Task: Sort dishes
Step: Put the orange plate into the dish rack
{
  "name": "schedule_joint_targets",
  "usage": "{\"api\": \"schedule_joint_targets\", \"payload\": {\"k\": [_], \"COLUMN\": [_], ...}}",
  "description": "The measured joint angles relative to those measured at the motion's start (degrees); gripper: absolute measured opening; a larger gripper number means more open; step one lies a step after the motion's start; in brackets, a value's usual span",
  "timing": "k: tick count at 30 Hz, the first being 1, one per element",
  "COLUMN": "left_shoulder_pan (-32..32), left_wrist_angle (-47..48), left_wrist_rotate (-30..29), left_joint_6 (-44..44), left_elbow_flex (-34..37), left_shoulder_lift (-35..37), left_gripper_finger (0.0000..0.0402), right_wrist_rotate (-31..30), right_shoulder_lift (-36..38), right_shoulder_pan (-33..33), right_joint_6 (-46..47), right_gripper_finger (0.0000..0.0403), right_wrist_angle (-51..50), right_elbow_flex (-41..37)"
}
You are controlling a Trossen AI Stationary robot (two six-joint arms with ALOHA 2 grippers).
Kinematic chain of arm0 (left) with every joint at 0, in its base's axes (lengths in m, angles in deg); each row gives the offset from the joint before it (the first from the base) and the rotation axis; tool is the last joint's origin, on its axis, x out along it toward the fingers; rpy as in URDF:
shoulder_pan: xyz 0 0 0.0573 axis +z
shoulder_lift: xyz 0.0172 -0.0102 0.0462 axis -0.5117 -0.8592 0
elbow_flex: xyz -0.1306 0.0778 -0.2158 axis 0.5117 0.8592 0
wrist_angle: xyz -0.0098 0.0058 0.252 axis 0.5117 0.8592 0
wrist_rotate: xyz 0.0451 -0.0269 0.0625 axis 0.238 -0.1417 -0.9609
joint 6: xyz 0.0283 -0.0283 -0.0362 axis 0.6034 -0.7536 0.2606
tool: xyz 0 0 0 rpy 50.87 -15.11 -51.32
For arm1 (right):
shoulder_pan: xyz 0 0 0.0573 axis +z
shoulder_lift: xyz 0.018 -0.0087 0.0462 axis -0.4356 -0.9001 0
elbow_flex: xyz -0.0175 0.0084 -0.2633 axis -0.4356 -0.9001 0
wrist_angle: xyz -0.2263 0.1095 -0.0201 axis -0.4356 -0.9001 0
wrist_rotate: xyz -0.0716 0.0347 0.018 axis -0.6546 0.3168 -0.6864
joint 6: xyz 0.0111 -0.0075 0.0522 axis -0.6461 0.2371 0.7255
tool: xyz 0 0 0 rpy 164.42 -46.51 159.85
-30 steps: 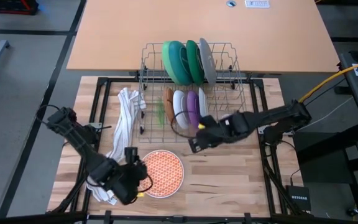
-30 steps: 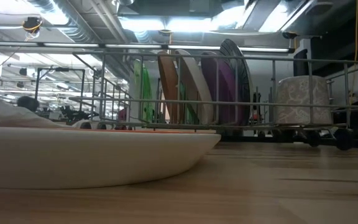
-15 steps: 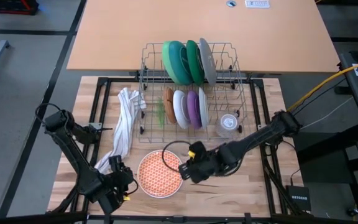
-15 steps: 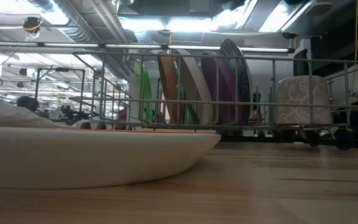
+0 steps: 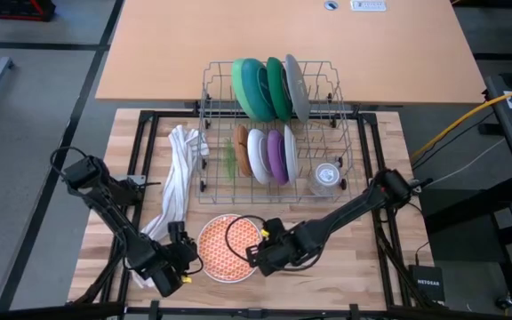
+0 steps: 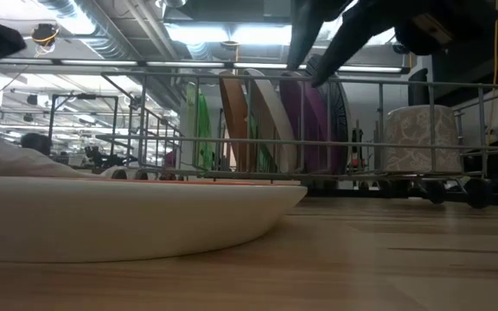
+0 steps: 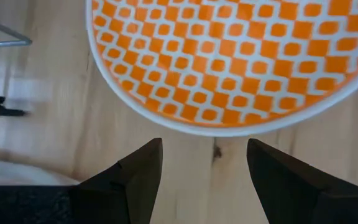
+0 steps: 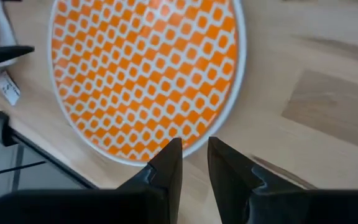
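Note:
An orange patterned plate (image 5: 229, 249) lies flat on the wooden table near its front edge, and its white underside fills the lower left of the low view (image 6: 128, 216). My left gripper (image 5: 183, 264) is open at the plate's left rim, fingertips just short of it in the left wrist view (image 7: 204, 152). My right gripper (image 5: 260, 255) hovers at the plate's right rim (image 8: 191, 146), with only a narrow gap between its fingers. A wire rack (image 5: 338, 116) holds green, teal and grey dishes (image 5: 265, 87) and orange, white and purple plates (image 5: 265, 153), all standing on edge.
A white striped towel (image 5: 178, 173) lies left of the rack, its lower end near my left arm. A small clear glass cup (image 5: 324, 178) stands in the rack's right front corner. Bare wood (image 5: 345, 258) lies right of the plate.
My right gripper has gone from the rack's front toward the table's near edge and left, down to the plate's right rim. My left gripper drew back toward the near left corner, then came back to the plate's left rim. The plate has stayed put.

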Motion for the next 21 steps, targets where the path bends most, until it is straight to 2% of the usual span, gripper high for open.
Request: {"api": "schedule_joint_targets", "payload": {"k": [10, 21], "left_shoulder_pan": [3.4, 3.4], "left_wrist_angle": [-2.7, -5.7], "left_wrist_rotate": [-0.1, -0.1], "left_joint_6": [7.5, 19.8], "left_elbow_flex": [1.5, 1.5], "left_shoulder_lift": [0.0, 0.0], "left_gripper_finger": [0.0224, 0.0224], "right_wrist_rotate": [-1.1, -1.5], "right_shoulder_lift": [-2.2, -2.7], "right_shoulder_pan": [0.0, -0.1], "right_joint_6": [2.7, 2.8], "right_gripper_finger": [0.0081, 0.0081], "right_wrist_angle": [0.7, 1.3], "right_elbow_flex": [0.0, 0.0]}}
